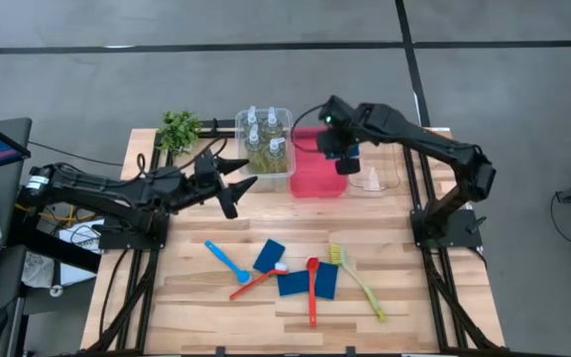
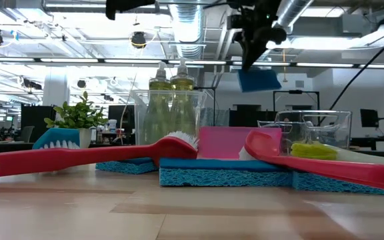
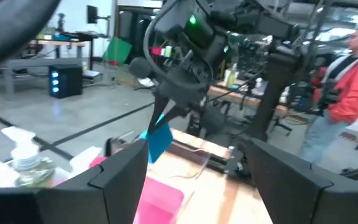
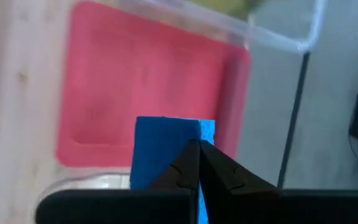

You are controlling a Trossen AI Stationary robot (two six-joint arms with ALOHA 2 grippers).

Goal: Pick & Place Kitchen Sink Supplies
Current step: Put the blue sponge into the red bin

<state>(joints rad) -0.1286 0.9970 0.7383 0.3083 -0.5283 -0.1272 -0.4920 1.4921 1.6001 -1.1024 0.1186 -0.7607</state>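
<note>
Blue sponge (image 1: 346, 165) hung over the red bin (image 1: 317, 176) in the high view, pinched in the right gripper (image 1: 343, 157); the left gripper (image 1: 236, 183) waited spread wide beside the clear bin (image 1: 288, 129) of bottles (image 1: 262, 139). Low down, that sponge (image 2: 259, 80) dangled in mid-air. The right wrist camera showed fingers closed on it. No writing was readable

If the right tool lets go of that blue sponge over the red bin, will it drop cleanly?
Probably: the blue sponge hangs flat and unbent from the right tool, so it seems light and fairly stiff. It might land tilted in the red bin.
</note>
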